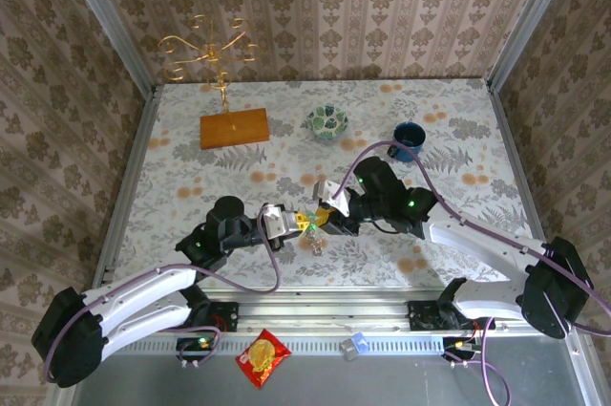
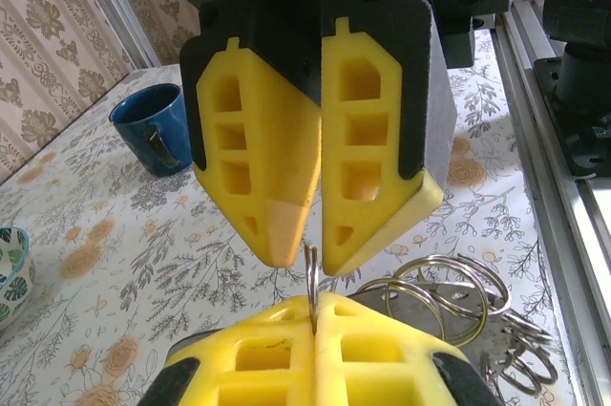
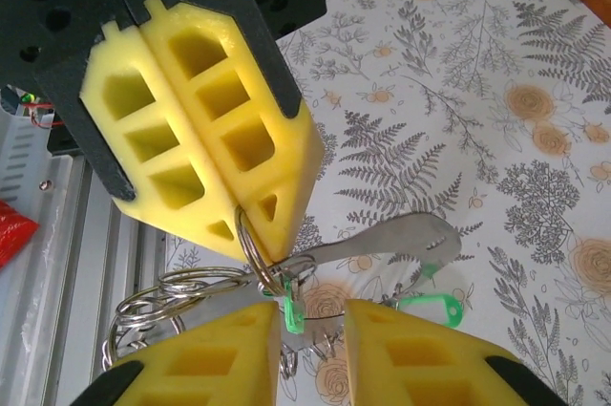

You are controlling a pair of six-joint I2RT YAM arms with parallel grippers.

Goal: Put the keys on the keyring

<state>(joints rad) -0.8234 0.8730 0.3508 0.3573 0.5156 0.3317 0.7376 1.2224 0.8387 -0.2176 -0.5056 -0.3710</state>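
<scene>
My left gripper [image 1: 294, 223] and right gripper [image 1: 325, 219] meet tip to tip over the near middle of the table. In the left wrist view my left gripper [image 2: 315, 306] is shut on the keyring [image 2: 312, 277], a thin metal ring standing on edge. The right gripper [image 2: 307, 261] faces it, jaws slightly apart. In the right wrist view the keyring [image 3: 250, 244] sticks out of the left gripper [image 3: 250, 232]. A silver key [image 3: 382, 244] hangs from it. The right gripper [image 3: 312, 320] is open, with a green key head [image 3: 294, 310] in the gap. A second green head [image 3: 430, 309] lies to the right.
A bunch of spare metal rings [image 2: 449, 296] hangs beside the left fingers. At the back stand a blue mug [image 1: 409, 141], a patterned green bowl [image 1: 326, 121] and a gold wire stand on a wooden base [image 1: 233, 126]. A red snack packet [image 1: 263, 358] lies on the near rail.
</scene>
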